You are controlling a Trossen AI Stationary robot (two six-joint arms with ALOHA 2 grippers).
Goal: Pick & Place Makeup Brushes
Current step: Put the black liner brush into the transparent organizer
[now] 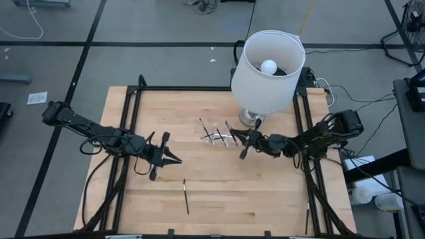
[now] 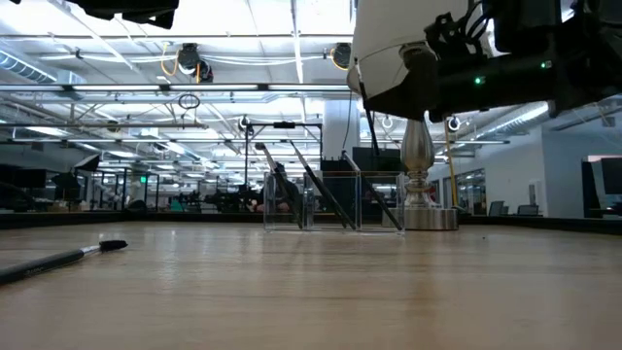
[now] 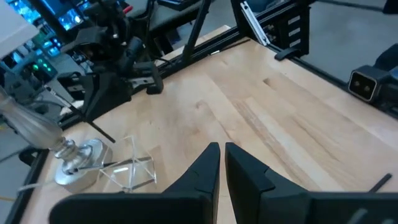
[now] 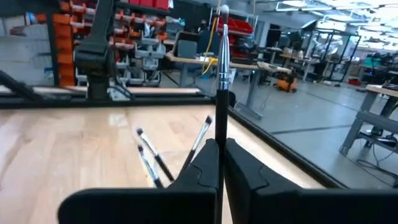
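Standing upright in the right gripper [image 4: 221, 163], at 2 o'clock from the table's [image 1: 265, 199] centre, one brush [image 4: 221, 68] is clamped between the dark fingers. It is seen as a pencil-thin stick with a black handle, a shiny metal collar and a small pale tip. A second brush [image 1: 186, 196] is laid flat on the wood at 7 o'clock, well apart from both arms. At least three more brushes [image 4: 149, 155] are leaned inside a clear, boxy plastic holder [image 1: 216, 135] at 12 o'clock; their exact number cannot be told. One lamp [image 1: 267, 63], with a white drum shade and a silvery round base, is placed at 1 o'clock, just beside the holder. The left gripper [image 3: 222, 163] is held at 9 o'clock, clenched almost fully on nothing. The table is made of pale planked wood.
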